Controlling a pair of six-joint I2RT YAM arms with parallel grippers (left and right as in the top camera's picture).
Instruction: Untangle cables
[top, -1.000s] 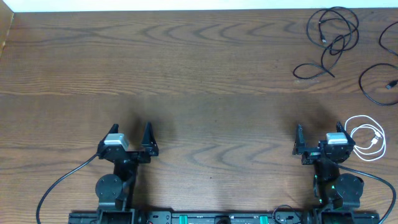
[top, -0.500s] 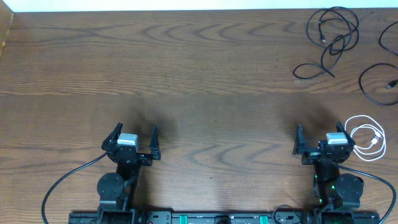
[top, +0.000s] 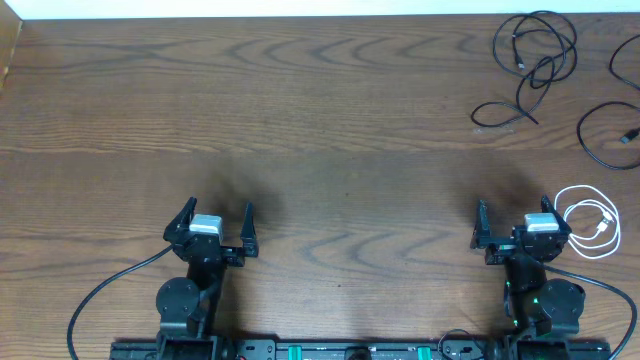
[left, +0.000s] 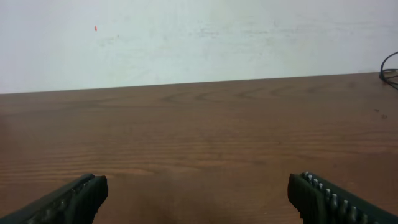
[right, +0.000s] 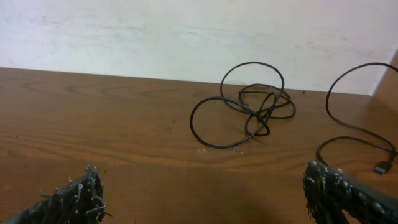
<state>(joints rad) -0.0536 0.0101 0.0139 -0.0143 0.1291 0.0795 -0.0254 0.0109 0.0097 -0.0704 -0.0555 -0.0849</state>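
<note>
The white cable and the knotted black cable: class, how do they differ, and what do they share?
The white cable is pale; the knotted black cable is dark. The white cable lies in small tidy coils; the black one sprawls in wide crossing loops. The white cable lies on the near half of the table, the black one by its far edge. Both are thin and lie free.

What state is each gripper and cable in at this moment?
left gripper: open, holding nothing.
right gripper: open, holding nothing.
knotted black cable: tangled in overlapping loops, lying untouched at the far right.
second black cable: loose open curve, running off the right edge of the overhead view.
white cable: coiled in small loops beside the right gripper, not held.
</note>
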